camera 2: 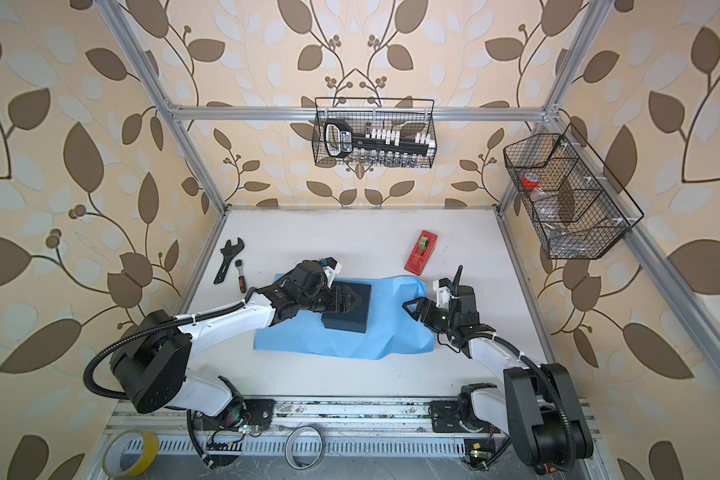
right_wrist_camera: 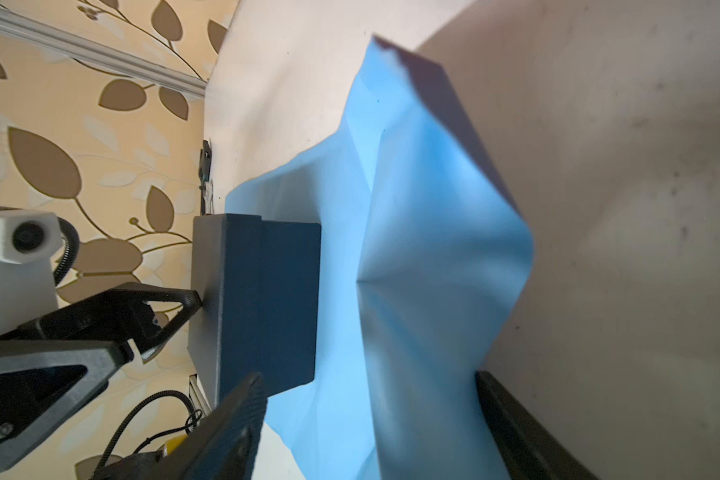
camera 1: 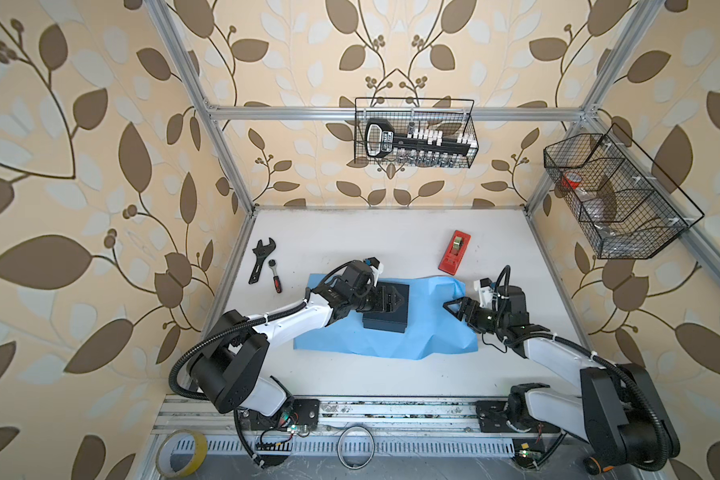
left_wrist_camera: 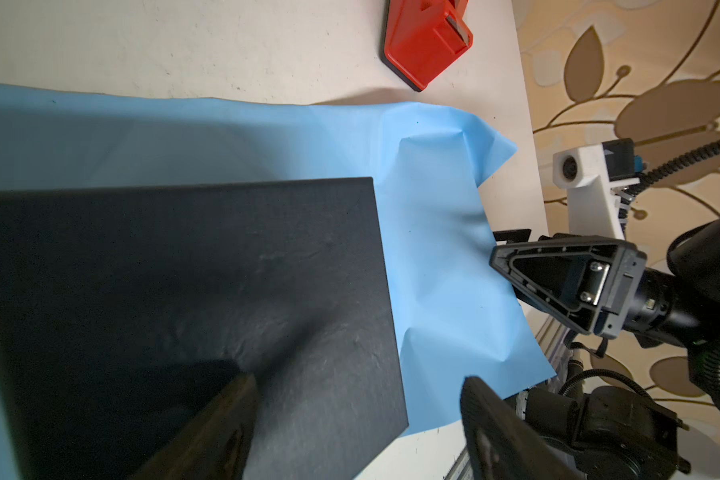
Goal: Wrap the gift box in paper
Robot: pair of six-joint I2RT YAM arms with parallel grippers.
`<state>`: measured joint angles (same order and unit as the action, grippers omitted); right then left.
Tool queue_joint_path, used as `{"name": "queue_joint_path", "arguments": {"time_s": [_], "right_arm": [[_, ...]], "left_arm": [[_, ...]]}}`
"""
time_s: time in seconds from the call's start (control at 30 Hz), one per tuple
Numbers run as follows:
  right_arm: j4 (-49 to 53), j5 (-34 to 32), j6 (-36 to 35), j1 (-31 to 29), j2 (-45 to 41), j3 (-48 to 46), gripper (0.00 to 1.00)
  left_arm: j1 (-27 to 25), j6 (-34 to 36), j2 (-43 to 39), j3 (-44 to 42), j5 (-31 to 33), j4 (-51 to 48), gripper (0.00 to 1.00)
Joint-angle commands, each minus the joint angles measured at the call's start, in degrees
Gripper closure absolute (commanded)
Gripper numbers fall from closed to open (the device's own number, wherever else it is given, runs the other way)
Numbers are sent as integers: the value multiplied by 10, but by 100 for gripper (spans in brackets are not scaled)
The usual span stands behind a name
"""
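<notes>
Blue paper (camera 1: 425,332) ends rumpled at centre right, just before the right gripper (camera 1: 453,311), jaws spread; left gripper (camera 1: 398,300), likewise spread, over the box (camera 1: 385,322).

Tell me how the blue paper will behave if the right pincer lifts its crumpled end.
Likely floppy: the paper shows creases and a raised, buckled end near the right pincer. Probably very light, being thin; it should lift easily but sag. The gift box sits on it, so pulling would likely drag or crumple the sheet rather than free it.
</notes>
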<state>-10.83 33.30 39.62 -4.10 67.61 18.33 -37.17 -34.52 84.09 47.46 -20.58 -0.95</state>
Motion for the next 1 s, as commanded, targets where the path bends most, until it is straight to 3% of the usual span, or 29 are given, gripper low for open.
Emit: {"name": "queue_joint_path", "arguments": {"time_s": [0.0, 0.67, 0.97], "right_arm": [[-13, 13, 21, 9, -19, -15, 21], [-31, 57, 36, 47, -84, -76, 23], [-2, 54, 3, 47, -112, -73, 42]], "left_arm": [[-2, 9, 6, -23, 17, -52, 20], [-2, 11, 8, -22, 19, -55, 20], [-2, 9, 9, -17, 16, -55, 20]]}}
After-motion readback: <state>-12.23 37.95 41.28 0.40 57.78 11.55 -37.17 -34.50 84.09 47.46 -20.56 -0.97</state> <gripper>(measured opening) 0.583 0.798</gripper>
